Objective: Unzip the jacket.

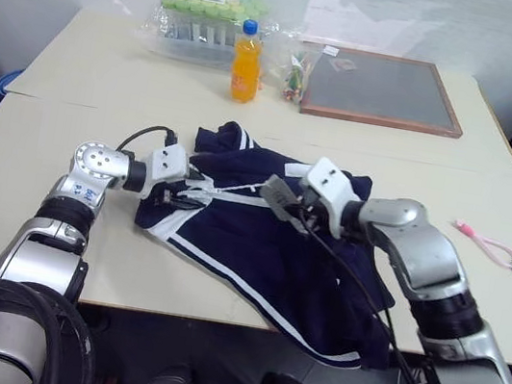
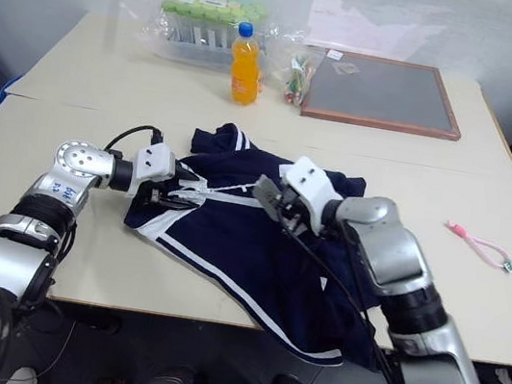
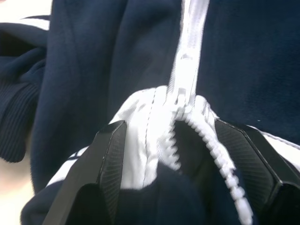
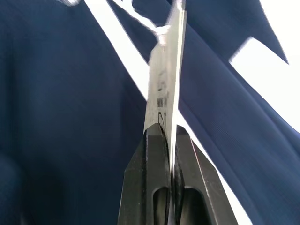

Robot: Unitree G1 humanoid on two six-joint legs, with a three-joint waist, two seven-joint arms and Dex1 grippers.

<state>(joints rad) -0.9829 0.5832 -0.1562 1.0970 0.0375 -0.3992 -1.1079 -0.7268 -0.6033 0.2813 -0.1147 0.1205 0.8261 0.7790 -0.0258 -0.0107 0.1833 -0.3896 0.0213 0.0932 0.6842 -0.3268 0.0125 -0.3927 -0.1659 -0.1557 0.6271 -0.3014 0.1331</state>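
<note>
While spread across the near half of the pale cream table (image 1: 57, 219), small navy-blue fabric jacket (image 1: 266, 252) with white sleeve stripes, sleeve end hanging over the near edge toward 5 o'clock

Left gripper (image 1: 180, 196), at 9 o'clock of the garment: black fingers (image 3: 105, 164) set moderately wide, straddling the white collar end where the white zipper (image 3: 187, 89) splits into two toothed rows; fabric bunched between the fingers, touching their inner faces

Right gripper (image 1: 295, 204), at about 1 o'clock of the garment's centre: jaws closed tight on the thin grey-green paper tag (image 4: 164, 89), seen edge-on, with small print visible just above the fingertips; tag joined to the zipper by a short white line

Beyond the jacket, toward 12 o'clock: orange drink bottle (image 1: 246, 61) with blue cap, upright; clear wrapped pack of green-capped bottles (image 1: 201, 18) just behind it; wooden-framed grey board (image 1: 381, 89) lying flat at 1 o'clock

Pink cord (image 1: 488, 245) at 3 o'clock, well apart from the jacket
</note>
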